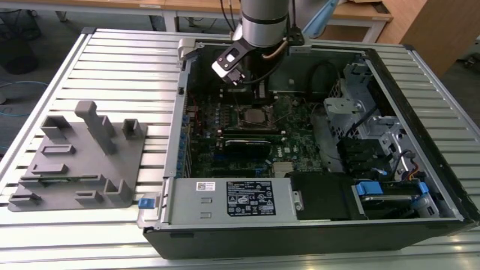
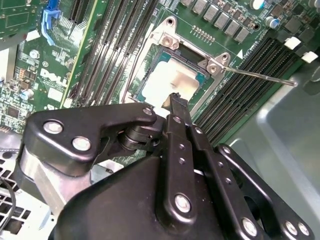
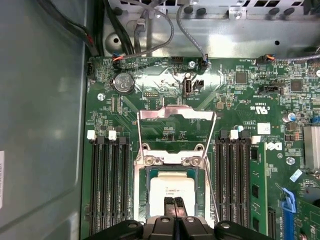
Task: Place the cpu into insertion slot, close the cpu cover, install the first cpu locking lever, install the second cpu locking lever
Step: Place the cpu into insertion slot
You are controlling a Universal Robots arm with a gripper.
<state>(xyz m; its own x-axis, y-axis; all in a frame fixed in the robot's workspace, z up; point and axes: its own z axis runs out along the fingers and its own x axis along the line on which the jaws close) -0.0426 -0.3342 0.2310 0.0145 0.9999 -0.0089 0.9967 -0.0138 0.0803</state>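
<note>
The cpu (image 3: 172, 191), a pale metal square, lies flat in the insertion slot (image 3: 145, 200) on the green board. It also shows in the second wrist view as the cpu (image 2: 170, 82) inside the slot frame (image 2: 150, 75). The cpu cover (image 3: 176, 113), a thin silvery frame, stands swung back from the socket on its hinge. A thin locking lever (image 2: 260, 76) sticks out free beside the socket. My gripper (image 3: 175, 204) is shut with nothing in it, its tips just over the cpu's near edge. From outside, the gripper (image 1: 241, 90) hangs above the socket (image 1: 251, 116).
Rows of black memory slots (image 3: 107, 180) flank the socket on both sides. A memory module sits nearer the power supply (image 1: 240, 199). Drive cages (image 1: 360, 124) fill the exterior view's right. A grey fixture (image 1: 75, 157) rests on the table at the exterior view's left.
</note>
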